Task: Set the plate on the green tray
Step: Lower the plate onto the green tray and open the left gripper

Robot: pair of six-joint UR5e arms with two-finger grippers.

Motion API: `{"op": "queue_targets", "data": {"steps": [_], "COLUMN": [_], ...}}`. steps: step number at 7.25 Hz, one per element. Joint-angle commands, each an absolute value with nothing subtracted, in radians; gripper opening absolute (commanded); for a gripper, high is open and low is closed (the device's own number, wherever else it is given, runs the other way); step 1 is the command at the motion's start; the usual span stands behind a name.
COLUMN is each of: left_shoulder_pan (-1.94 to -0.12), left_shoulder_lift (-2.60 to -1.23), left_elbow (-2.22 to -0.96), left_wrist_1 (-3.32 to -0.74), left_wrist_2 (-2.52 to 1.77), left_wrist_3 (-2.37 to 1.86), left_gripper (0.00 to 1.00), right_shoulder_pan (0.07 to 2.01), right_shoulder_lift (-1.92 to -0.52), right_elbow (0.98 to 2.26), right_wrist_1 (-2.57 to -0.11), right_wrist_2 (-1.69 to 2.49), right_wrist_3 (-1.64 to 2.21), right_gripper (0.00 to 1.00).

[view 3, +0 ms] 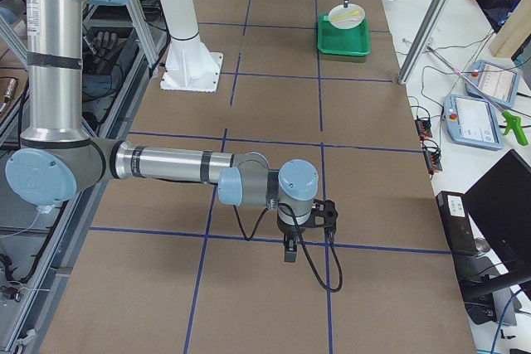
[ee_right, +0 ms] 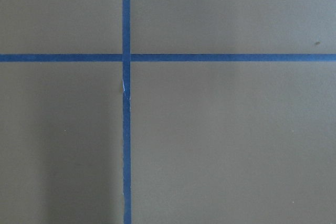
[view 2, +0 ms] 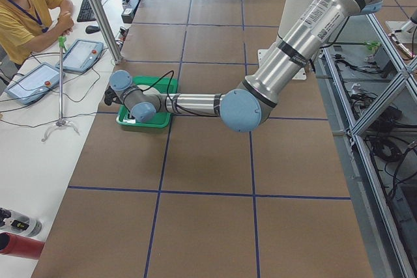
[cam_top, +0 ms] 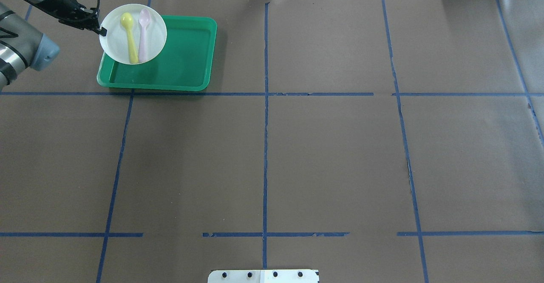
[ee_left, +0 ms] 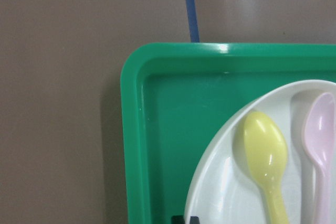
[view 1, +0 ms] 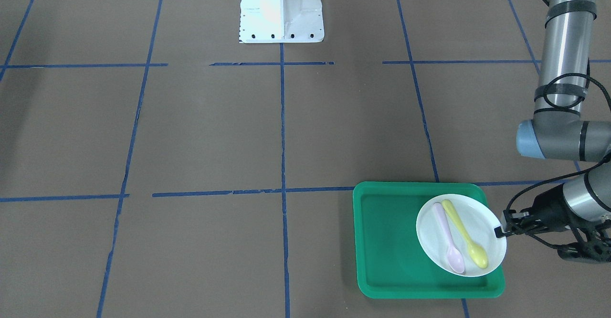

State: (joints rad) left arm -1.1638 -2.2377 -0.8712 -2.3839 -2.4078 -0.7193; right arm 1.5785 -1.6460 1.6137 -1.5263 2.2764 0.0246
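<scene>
White plate (view 1: 482,222), bearing two spoons (view 1: 465,234), is overlapping the tray's (view 1: 386,241) corner and overhanging its rim. The left pincer (view 1: 499,232) is clamping the plate's edge. Far from the tray, the right pincer (view 3: 289,253) is hanging over the counter (view 3: 249,288); I cannot tell its state.

Your plate (cam_top: 156,34) over the tray's (cam_top: 187,49) far left corner, two spoons (cam_top: 129,41) on it, left gripper (cam_top: 102,31) just outside.

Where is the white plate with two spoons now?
In the overhead view the plate is top left, over the left end of the green tray, its rim pinched by the left gripper.
</scene>
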Motion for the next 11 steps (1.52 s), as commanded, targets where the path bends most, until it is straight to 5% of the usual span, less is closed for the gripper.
{"op": "queue_targets", "data": {"steps": [1,7,9,11], "left_shoulder_pan": [-1.126,-1.062,-1.063,-1.069], "left_shoulder_lift": [-2.241,-2.243,-2.237,-2.23], "left_elbow": [-0.859,-0.859,-0.859,-0.861], "left_wrist_1": [-2.41,-2.448,-2.48,-2.479], "left_wrist_2": [-2.387,-2.382,-2.373,-2.373], "left_wrist_3": [-0.733,-0.738,-0.738,-0.738], "left_gripper": [0.0,0.0,0.99,1.0], "right_shoulder_pan": [1.578,1.578,1.578,1.578], "right_shoulder_lift": [-1.646,-1.646,-1.646,-1.646], "right_elbow": [1.614,1.614,1.614,1.615], "right_wrist_1": [-1.526,-1.526,-1.526,-1.526], "right_wrist_2": [2.276,2.276,2.276,2.276], "right_wrist_3": [0.025,0.025,0.025,0.025], "right_gripper": [1.0,1.0,1.0,1.0]}}
